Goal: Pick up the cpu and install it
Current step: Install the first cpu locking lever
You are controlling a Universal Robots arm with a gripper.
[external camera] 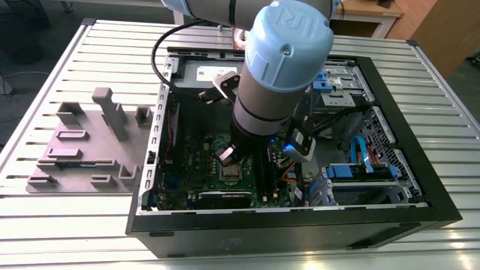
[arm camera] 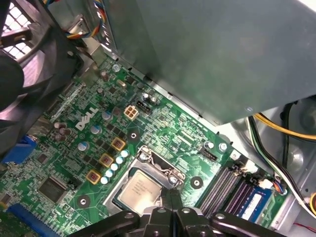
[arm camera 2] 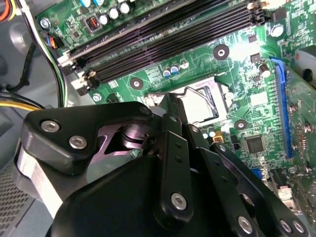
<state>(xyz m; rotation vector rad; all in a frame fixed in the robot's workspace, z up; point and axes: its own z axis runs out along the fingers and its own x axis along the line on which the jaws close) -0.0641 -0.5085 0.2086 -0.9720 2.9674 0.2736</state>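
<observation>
— What's over on the exterior view's left, that grey thing on the worktop (external camera: 60,236)?

— A grey holder (external camera: 86,149) with slots and posts, I'd guess made to keep parts lined up for the arm. It sits just beside the open computer case (external camera: 293,233), which lies on its side so the green board (external camera: 199,154) faces up.

— And the arm?

— The arm (external camera: 281,62) reaches straight down into the middle of the case. Its gripper (external camera: 234,160) hangs low over the socket, probably so the chip goes in flat.

— Where's the cpu, then?

— In the first wrist view the cpu (arm camera: 139,190) lies in the socket, inside the metal frame (arm camera: 160,165), its pale top facing up. The frame looks swung open around it, not clamped over it. In the second wrist view you see the same socket beyond the black fingers (arm camera 2: 173,148).

— Are the fingers holding it?

— Doesn't look so. In the first wrist view the tips meet in a narrow pinch just at the chip's edge, nothing between them that I can see.

— And further right?

— Memory slots (arm camera: 224,185), then loose yellow and black wires (arm camera: 276,131) by the case wall.
</observation>
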